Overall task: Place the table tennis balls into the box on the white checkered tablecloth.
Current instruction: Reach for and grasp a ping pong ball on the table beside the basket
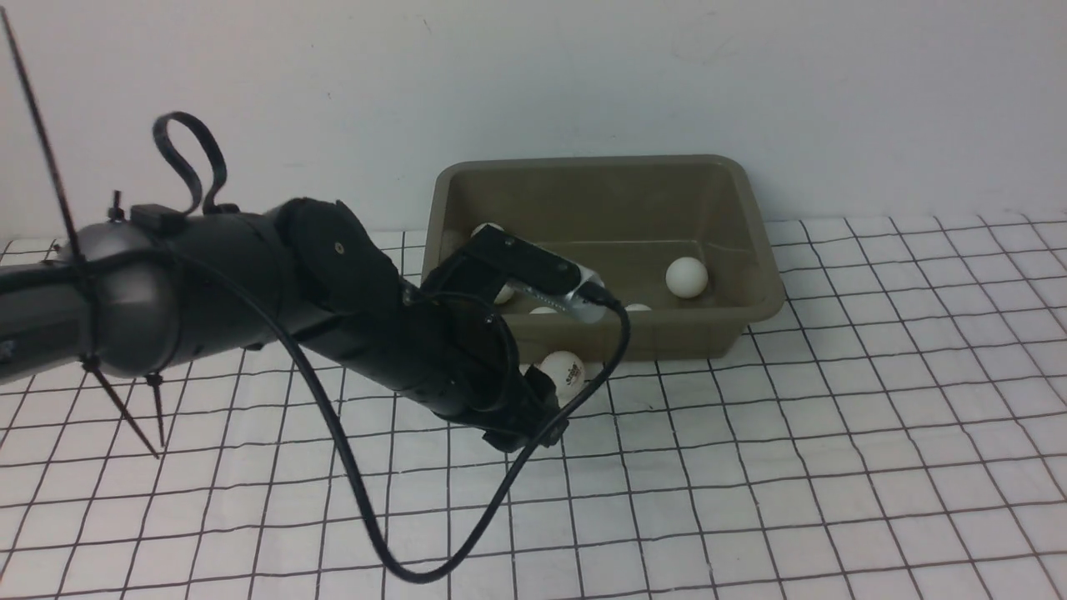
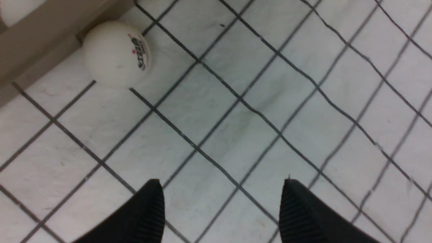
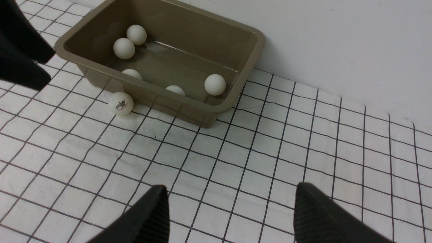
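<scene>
The olive-grey box (image 1: 583,163) stands on the white checkered tablecloth (image 1: 834,433) by the back wall. Several table tennis balls lie inside it; one (image 1: 687,277) is plain at its right end, and the right wrist view shows others (image 3: 124,48) (image 3: 215,84). A ball with a dark logo (image 1: 563,369) (image 2: 116,54) (image 3: 120,103) rests on the cloth against the box's front wall (image 2: 30,47). My left gripper (image 1: 533,412) (image 2: 221,189) hovers just short of that ball, open and empty. My right gripper (image 3: 231,192) is open over bare cloth, well back from the box (image 3: 94,65).
A white wall runs right behind the box. My left arm's black cable (image 1: 375,533) loops down close to the cloth in front. The left gripper's dark fingers (image 3: 23,50) show at the edge of the right wrist view, beside the box's end.
</scene>
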`<state>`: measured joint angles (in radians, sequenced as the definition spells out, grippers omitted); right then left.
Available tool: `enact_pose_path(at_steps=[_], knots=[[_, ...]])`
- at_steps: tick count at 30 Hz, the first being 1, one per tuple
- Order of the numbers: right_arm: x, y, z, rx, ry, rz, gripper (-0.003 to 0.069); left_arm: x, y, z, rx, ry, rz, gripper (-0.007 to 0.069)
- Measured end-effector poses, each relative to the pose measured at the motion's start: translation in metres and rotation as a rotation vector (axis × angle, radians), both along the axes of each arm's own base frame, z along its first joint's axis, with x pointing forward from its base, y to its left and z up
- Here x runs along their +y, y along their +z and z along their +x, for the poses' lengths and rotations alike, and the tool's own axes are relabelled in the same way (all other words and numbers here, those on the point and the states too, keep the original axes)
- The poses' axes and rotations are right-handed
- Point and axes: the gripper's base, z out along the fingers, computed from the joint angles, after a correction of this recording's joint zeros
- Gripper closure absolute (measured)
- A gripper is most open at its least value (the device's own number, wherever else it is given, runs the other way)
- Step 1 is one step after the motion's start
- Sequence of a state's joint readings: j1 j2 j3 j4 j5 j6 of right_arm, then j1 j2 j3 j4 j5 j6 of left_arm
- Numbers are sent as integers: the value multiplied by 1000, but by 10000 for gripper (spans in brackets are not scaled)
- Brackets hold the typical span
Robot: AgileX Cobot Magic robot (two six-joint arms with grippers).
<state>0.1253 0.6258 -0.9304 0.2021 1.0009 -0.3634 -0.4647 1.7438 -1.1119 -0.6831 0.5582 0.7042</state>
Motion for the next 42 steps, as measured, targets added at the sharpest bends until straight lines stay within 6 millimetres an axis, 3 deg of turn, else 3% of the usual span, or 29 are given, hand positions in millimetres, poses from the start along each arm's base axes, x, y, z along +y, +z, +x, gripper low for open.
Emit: enact_pose_path(at_steps=[9,20,25,32,34,37,42], knots=[[0,0,0,-4,-1,1,206,-11,-22,24,-1,254,-165,209],[0,0,0,-4,1,0,206,-27,-25,21,-73,191,-174,209],[0,0,0,-5,2,-3,206,-32,-17,9,-13,89,-211,221],[0,0,0,-6,3,-6,206,-30,41,-19,12,-32,-364,296],[0,0,0,-6,3,-6,206,-31,50,-29,50,-87,-385,304],[0,0,0,-6,3,-6,206,-29,50,-40,134,-150,-349,304],[0,0,0,-6,5,-6,206,-7,29,-47,237,-120,-23,304]])
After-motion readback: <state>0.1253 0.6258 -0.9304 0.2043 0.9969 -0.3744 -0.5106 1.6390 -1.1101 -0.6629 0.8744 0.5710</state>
